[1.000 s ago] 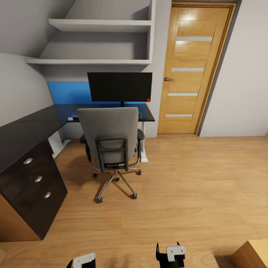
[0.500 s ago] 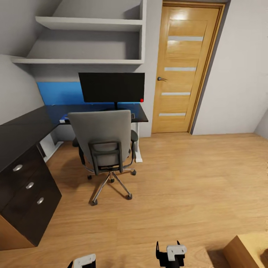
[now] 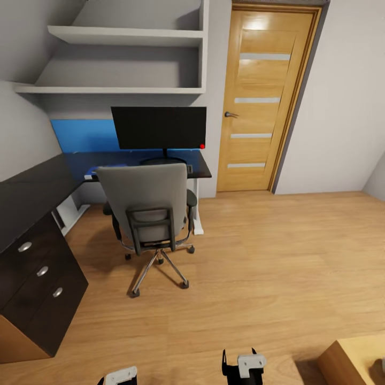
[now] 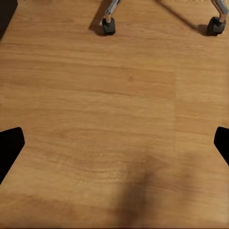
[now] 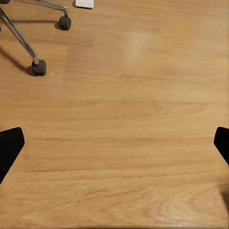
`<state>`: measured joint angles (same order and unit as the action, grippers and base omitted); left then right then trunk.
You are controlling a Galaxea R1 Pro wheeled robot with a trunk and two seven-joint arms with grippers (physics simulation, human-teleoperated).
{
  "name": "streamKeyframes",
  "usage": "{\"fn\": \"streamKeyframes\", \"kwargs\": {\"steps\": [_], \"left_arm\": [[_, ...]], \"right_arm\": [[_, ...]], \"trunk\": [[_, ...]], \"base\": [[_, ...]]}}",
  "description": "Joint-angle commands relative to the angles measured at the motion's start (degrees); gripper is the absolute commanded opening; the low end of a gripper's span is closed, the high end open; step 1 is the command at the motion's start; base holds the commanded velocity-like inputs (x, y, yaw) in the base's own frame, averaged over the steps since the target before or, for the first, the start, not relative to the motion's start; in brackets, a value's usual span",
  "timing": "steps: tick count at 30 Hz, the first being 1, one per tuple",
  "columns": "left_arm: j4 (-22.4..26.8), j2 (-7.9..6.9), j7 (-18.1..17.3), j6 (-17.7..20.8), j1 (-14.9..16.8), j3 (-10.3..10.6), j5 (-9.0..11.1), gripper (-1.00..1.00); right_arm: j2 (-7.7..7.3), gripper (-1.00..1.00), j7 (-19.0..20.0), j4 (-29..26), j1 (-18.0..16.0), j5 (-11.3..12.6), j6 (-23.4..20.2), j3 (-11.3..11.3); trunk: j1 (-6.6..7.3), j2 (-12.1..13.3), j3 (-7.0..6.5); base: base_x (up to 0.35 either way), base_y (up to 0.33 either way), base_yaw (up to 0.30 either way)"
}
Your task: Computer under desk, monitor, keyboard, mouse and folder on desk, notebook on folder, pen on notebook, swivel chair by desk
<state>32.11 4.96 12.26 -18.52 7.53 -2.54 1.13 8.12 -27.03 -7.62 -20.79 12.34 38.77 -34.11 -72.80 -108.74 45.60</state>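
The grey swivel chair (image 3: 144, 206) stands with its back to me, pushed up to the black desk (image 3: 199, 167). On the desk stands the dark monitor (image 3: 159, 127). The chair's back hides its seat, so no folder shows. A small pale item (image 3: 90, 175) lies on the desk left of the chair; I cannot tell what it is. My left gripper (image 3: 118, 377) and right gripper (image 3: 243, 369) hang low over the wooden floor, well short of the chair. Both are open and empty, the left gripper (image 4: 114, 148) and right gripper (image 5: 114, 145) with fingertips wide apart; chair casters (image 4: 107, 26) (image 5: 39, 67) lie ahead.
A dark drawer unit (image 3: 37, 272) runs along the left wall. White shelves (image 3: 123, 37) hang above the desk. A closed wooden door (image 3: 259, 101) is right of the desk. A light wooden furniture corner (image 3: 353, 361) sits at the lower right. The desk's white foot (image 5: 85, 4) rests on the floor.
The whole picture has shifted, with chair, desk and door sliding left, so the camera has moved. Both grippers hold the same open pose.
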Motion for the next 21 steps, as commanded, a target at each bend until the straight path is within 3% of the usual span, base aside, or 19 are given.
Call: {"fn": "streamKeyframes", "kwargs": {"steps": [1,3,9,21], "left_arm": [[0.0,0.02,0.0,-0.1,0.0,-0.2,0.1,1.00],[-1.3,-0.42,0.1,-0.1,0.0,-0.2,0.1,1.00],[-3.5,-1.68,0.0,-0.2,0.0,-1.3,0.5,1.00],[-4.7,-2.32,-0.1,-0.1,0.0,-2.6,0.8,1.00]], "right_arm": [[0.01,1.00,0.1,0.1,0.0,0.5,0.2,-0.5],[-0.04,1.00,2.9,0.4,0.0,0.4,0.1,-0.4],[-0.15,1.00,5.2,0.6,0.0,0.4,-0.1,-0.3],[-0.01,1.00,5.9,1.1,0.0,0.5,-0.1,-0.4]], "trunk": [[0.23,0.4,-0.14],[0.67,1.2,-0.49],[1.99,3.6,-1.57],[4.63,8.4,-3.73]], "base": [[0.000,0.000,0.000],[-0.017,0.000,0.000],[-0.167,0.000,0.000],[-0.306,0.000,0.000]]}}
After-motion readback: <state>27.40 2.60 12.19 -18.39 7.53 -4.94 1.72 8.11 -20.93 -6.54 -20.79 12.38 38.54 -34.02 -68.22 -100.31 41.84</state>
